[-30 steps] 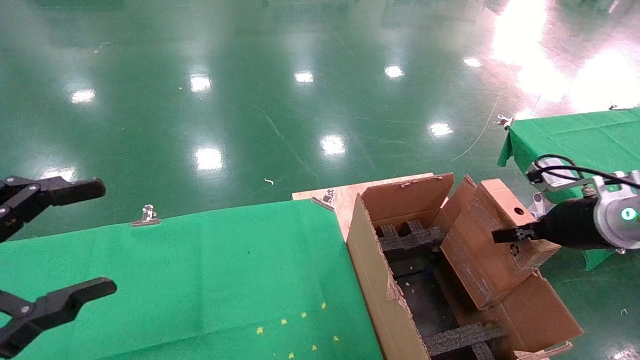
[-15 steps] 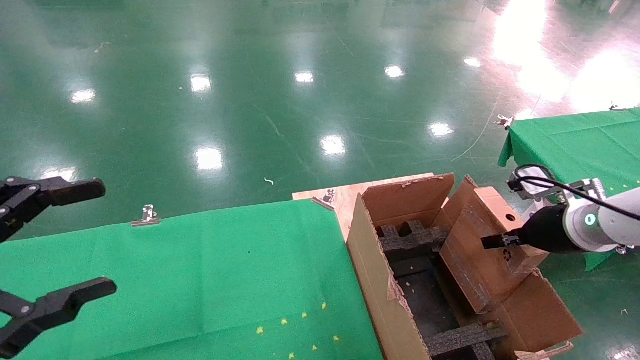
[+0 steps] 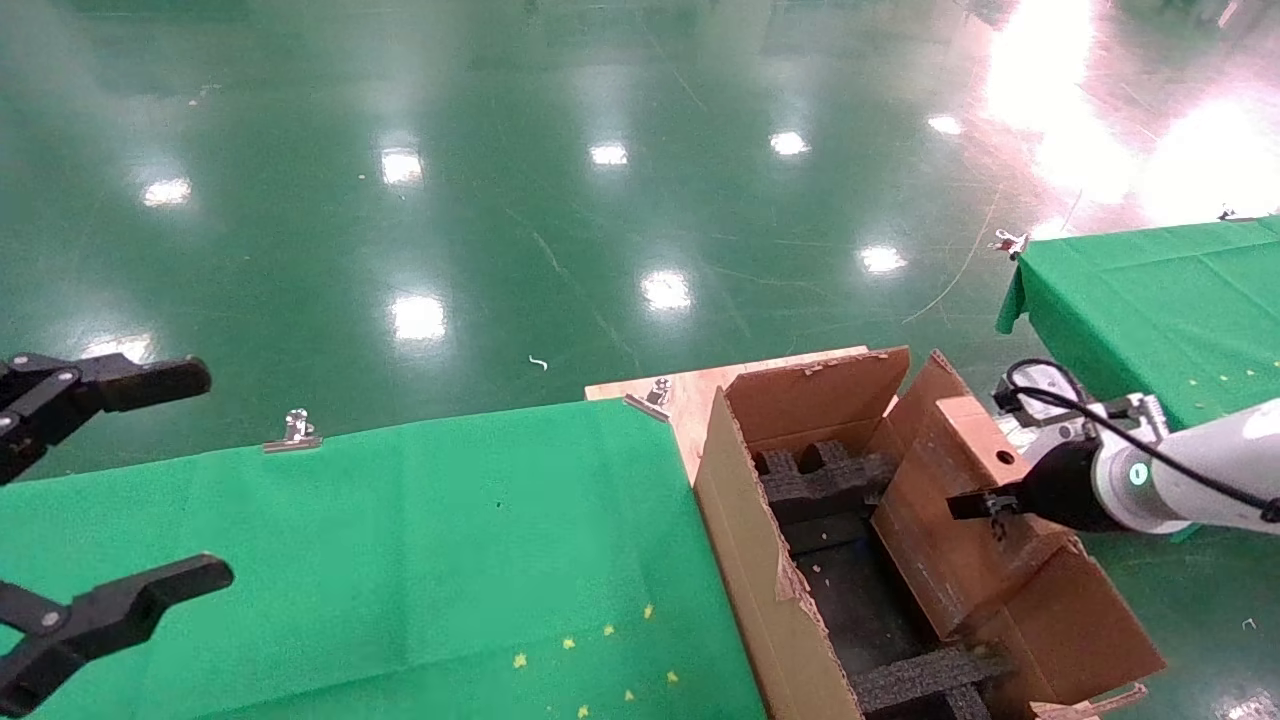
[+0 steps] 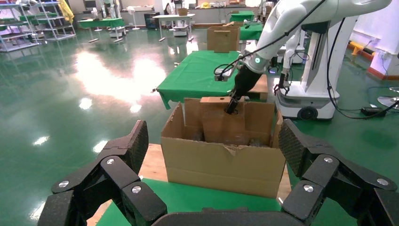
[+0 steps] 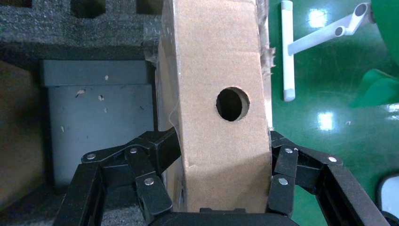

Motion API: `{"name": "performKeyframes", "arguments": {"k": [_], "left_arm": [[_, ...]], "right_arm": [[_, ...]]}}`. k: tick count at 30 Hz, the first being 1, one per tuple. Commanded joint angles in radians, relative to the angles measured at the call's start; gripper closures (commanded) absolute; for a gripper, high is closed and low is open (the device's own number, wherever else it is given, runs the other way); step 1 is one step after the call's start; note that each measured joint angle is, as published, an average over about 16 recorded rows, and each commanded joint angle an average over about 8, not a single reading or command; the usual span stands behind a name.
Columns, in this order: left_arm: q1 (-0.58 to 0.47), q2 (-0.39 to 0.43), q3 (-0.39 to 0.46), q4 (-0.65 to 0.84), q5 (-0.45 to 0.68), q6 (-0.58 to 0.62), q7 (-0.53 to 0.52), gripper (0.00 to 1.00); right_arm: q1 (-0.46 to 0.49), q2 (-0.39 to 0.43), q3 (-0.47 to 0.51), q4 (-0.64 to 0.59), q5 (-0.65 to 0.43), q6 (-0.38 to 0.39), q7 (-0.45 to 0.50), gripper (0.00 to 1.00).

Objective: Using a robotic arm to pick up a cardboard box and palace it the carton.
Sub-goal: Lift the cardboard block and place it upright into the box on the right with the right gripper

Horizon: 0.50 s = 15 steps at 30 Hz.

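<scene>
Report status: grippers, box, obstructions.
Right gripper shut on small brown cardboard box, tilted, partly inside large torn-flapped carton. Left gripper open, parked over green cloth. Black foam inserts beneath box.

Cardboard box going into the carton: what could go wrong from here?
1. The cardboard box hangs tilted in the right gripper; its lower edge may catch on the black foam inserts and jam.
2. It leans against the carton side flap, which could block seating.
3. The fingers grip only the narrow end; it could pivot.
</scene>
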State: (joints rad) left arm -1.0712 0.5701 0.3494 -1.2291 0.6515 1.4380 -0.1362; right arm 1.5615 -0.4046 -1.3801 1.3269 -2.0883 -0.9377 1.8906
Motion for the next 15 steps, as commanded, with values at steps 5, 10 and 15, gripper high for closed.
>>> {"name": "performKeyframes", "arguments": {"k": [5, 10, 15], "left_arm": [[0.000, 0.000, 0.000, 0.000, 0.000, 0.000, 0.000, 0.00], [0.000, 0.000, 0.000, 0.000, 0.000, 0.000, 0.000, 0.00], [0.000, 0.000, 0.000, 0.000, 0.000, 0.000, 0.000, 0.00]], "right_arm": [[-0.041, -0.021, -0.014, -0.026, -0.024, 0.045, 0.028, 1.00], [-0.071, -0.048, -0.026, -0.062, -0.035, 0.078, 0.032, 1.00], [-0.097, -0.078, -0.037, -0.103, -0.031, 0.109, 0.020, 1.00]]}}
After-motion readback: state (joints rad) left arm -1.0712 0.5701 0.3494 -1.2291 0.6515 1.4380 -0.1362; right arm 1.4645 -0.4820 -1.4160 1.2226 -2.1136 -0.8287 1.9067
